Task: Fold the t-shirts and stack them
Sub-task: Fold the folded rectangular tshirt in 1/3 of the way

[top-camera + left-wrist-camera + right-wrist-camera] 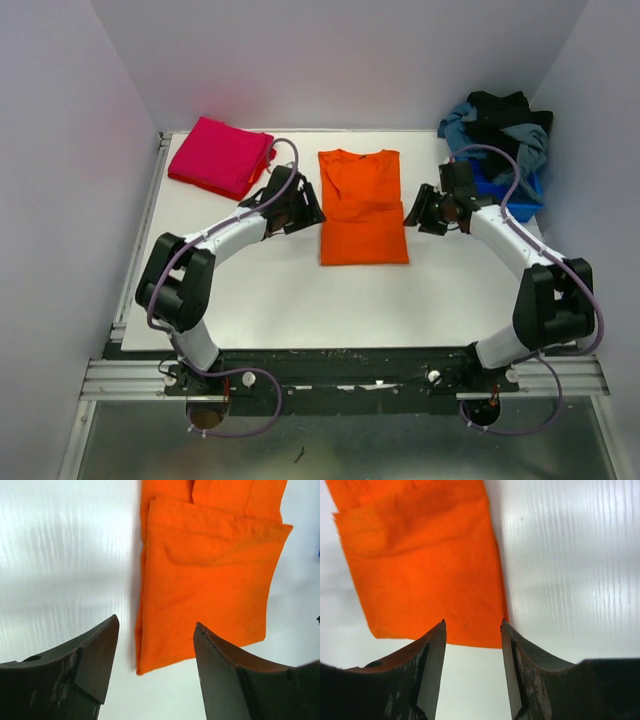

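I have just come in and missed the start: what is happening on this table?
Two robot arms are folding t-shirts. The orange t-shirt lies in the middle, folded to a long rectangle; the left claw and right claw stand open beside it, holding nothing. A pink t-shirt lies folded far left; other clothes fill a blue bin far right.

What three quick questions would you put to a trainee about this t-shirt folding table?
1. True or false: the left arm's fingers are clamped on the orange t-shirt.
2. Where does the folded magenta t-shirt lie? A: at the far left corner of the table. B: on the floor. C: on top of the orange t-shirt.
3. What holds the heap of unfolded clothes at the far right?
Key: 1 false, they stand open and hold nothing. 2 A. 3 a blue bin.
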